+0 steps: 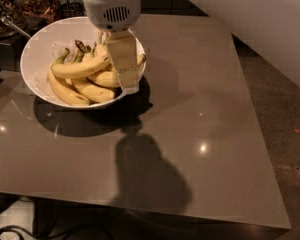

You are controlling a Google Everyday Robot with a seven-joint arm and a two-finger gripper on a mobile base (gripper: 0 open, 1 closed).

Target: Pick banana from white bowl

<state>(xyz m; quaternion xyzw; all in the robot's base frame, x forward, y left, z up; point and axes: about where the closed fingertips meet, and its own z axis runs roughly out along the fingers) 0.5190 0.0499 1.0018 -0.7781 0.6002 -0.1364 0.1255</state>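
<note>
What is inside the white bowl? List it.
Several yellow bananas lie in the white bowl, stems toward the back. The gripper hangs over the bowl's right side, covering whatever lies there.

End effector (128, 84) over white bowl (36, 51): white domed housing w/ vent slots, cream lower section.

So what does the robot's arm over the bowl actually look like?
A rounded white housing with a dark slotted vent, ending in a flat, pale cream end effector that hangs over the rim of the white bowl. No cables show.
</note>
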